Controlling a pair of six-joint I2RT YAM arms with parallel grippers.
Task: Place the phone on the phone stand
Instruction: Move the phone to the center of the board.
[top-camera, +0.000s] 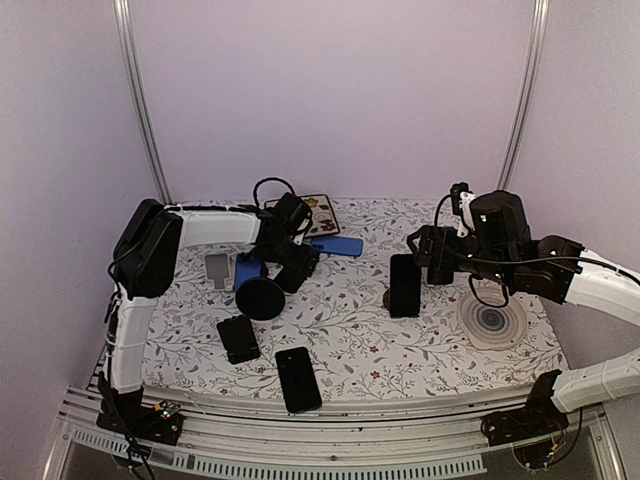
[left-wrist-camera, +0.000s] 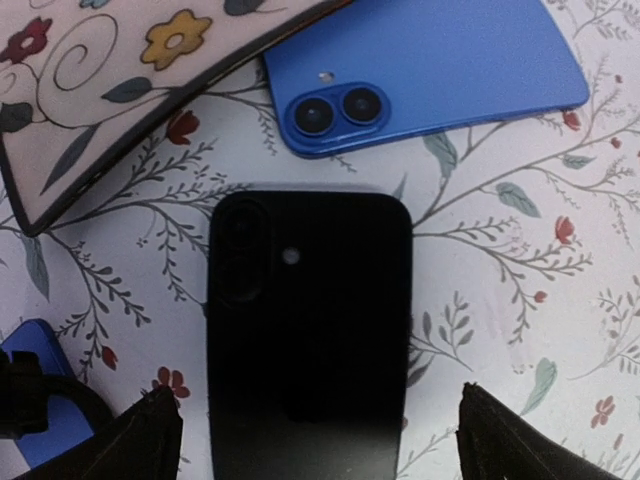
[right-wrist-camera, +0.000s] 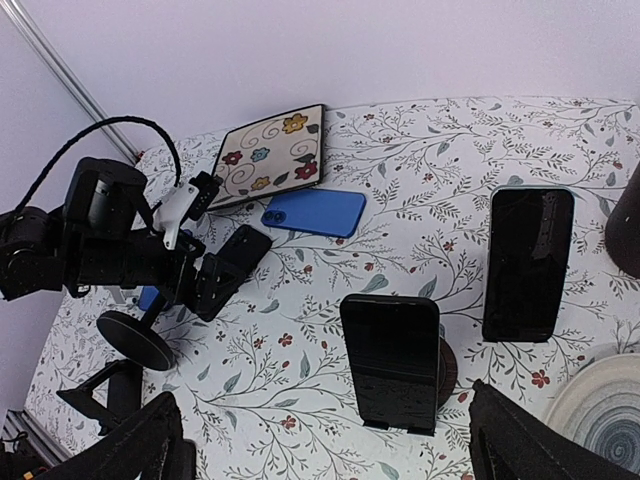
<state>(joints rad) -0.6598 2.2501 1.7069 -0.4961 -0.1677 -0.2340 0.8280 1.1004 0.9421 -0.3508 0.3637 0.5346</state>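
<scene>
Flat on tabletop (left-wrist-camera: 500, 300): black phone (left-wrist-camera: 310, 330), 12 o'clock of left tool (left-wrist-camera: 310, 435), end between its spread fingers (left-wrist-camera: 130, 440); right tool (right-wrist-camera: 322, 405) apart too.

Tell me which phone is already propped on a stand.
The black phone right of centre, leaning upright on the small brown stand; another black phone farther back on the right also stands upright.

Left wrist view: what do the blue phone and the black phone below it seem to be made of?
Blue phone: smooth satin back, likely glass or coated plastic; even colour, shiny rings around two lenses. Black phone: matte black back, perhaps a plastic or silicone case; only a dull soft sheen near its lower end.
</scene>
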